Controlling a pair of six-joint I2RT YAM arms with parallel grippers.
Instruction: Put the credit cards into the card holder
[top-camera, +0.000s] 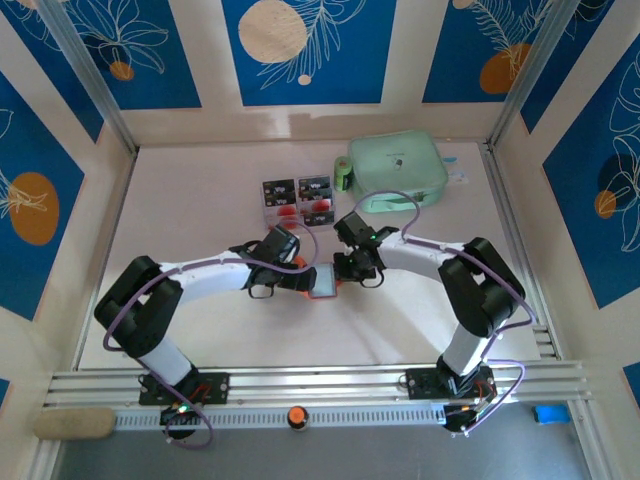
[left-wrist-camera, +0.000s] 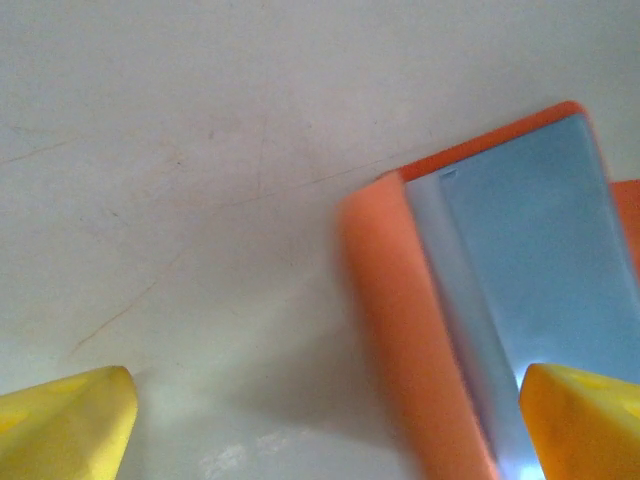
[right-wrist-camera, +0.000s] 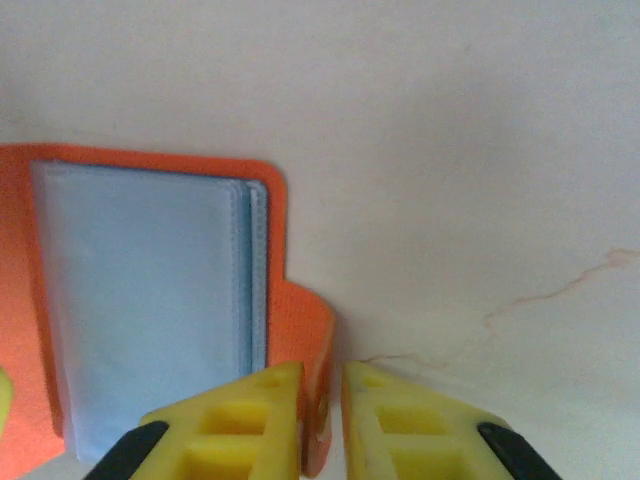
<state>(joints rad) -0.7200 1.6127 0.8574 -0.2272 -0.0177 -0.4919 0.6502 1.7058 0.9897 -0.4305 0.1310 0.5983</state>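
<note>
a: card holder (top-camera: 322, 282)?
b: open flat on the counter (top-camera: 200, 200). left gripper (left-wrist-camera: 325, 420) spread wide, empty; right gripper (right-wrist-camera: 322, 420) nearly closed, its tab (right-wrist-camera: 318, 340) between the fingers, not yet pinched.
a: surroundings?
b: credit cards (top-camera: 297, 200) and green pouch (top-camera: 400, 170) behind it.

A pale, off-white table (top-camera: 200, 210) with a smooth top fills the floor of the enclosure; up close its surface shows fine scratches and a thin hairline crack. A small square orange-red folding card holder (top-camera: 322, 281) lies open near the middle, its grey-blue inner pocket facing up. Farther back, just left of centre, flat rectangular credit cards (top-camera: 297, 199), part black and part white with red blobs, lie side by side in a tight group. At the back, just right of centre, sits a rounded mint-green zip pouch (top-camera: 400, 170), with a small green cylindrical object (top-camera: 342, 176) just beside its left edge.
</note>
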